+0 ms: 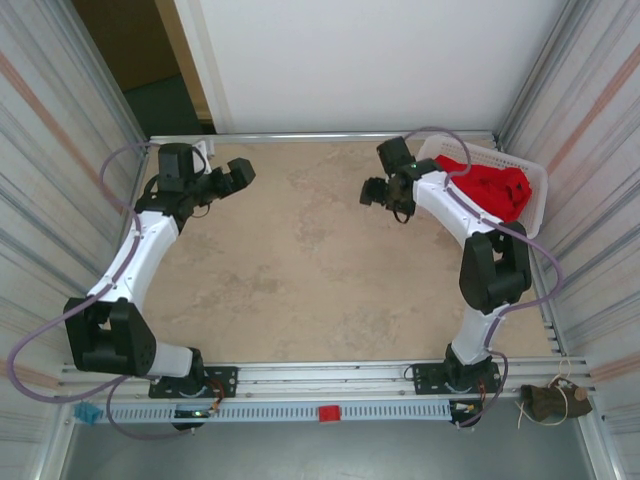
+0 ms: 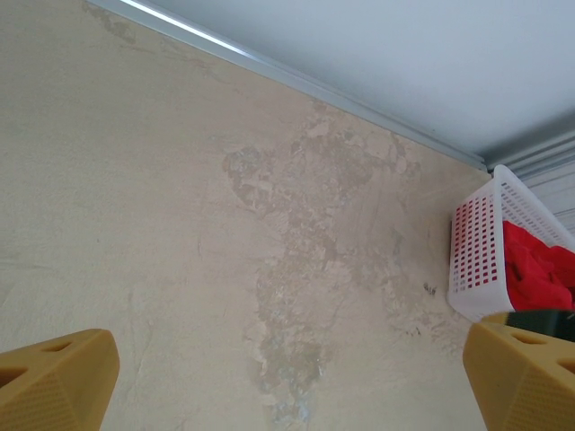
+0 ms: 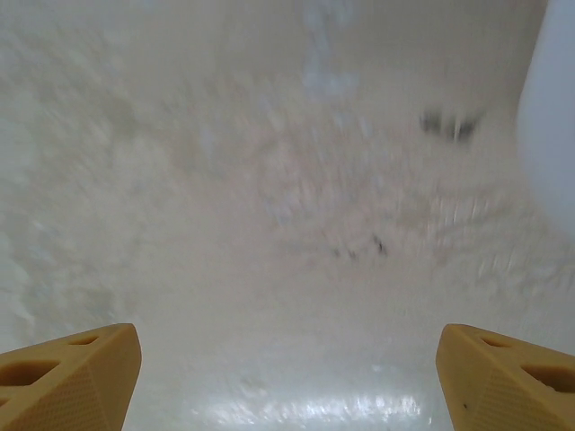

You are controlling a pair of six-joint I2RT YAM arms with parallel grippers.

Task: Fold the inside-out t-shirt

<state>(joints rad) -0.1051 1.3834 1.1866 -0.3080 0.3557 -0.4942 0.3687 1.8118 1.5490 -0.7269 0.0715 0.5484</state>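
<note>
Hovering over table (image 1: 300,270), left gripper (image 1: 240,173) spread wide, empty. Right gripper (image 1: 374,192) also wide, empty; shirt (image 1: 490,188) wadded in basket (image 1: 537,185) just behind it. Risk: fingers snag mesh, dragging the basket along.

Beige table (image 1: 300,262) with white basket (image 1: 538,190)

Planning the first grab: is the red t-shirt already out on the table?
No, the t-shirt lies bunched inside the white basket.
</note>
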